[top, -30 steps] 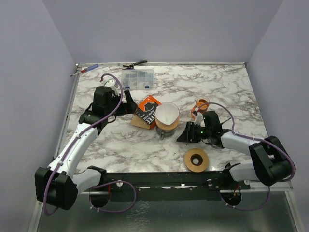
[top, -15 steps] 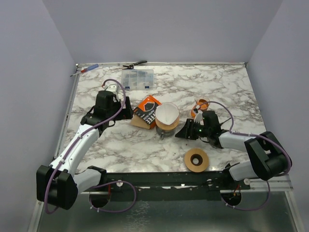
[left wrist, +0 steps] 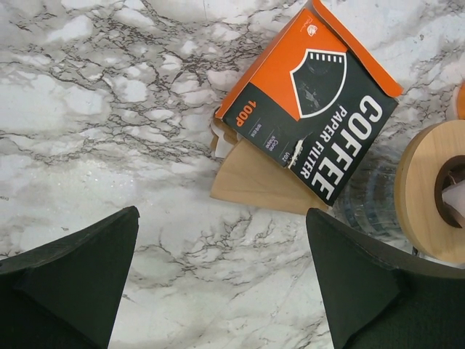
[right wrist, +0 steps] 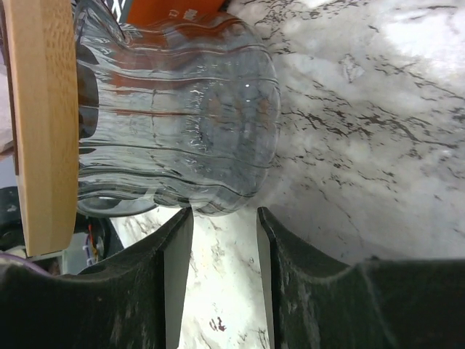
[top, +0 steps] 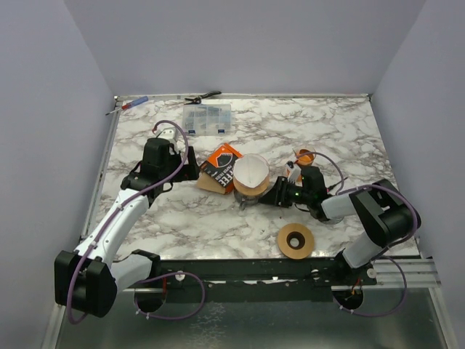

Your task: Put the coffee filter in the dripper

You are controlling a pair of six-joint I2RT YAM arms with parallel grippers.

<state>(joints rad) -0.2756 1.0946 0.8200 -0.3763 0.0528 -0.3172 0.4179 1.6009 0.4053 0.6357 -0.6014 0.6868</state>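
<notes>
The white coffee filter sits in the mouth of the glass dripper, inside its wooden collar, near the middle of the marble table. The right gripper lies low just beside the dripper's base, its jaws partly apart with only marble between them. The left gripper hangs wide open and empty above the orange "Coffee Paper Filter" box.
</notes>
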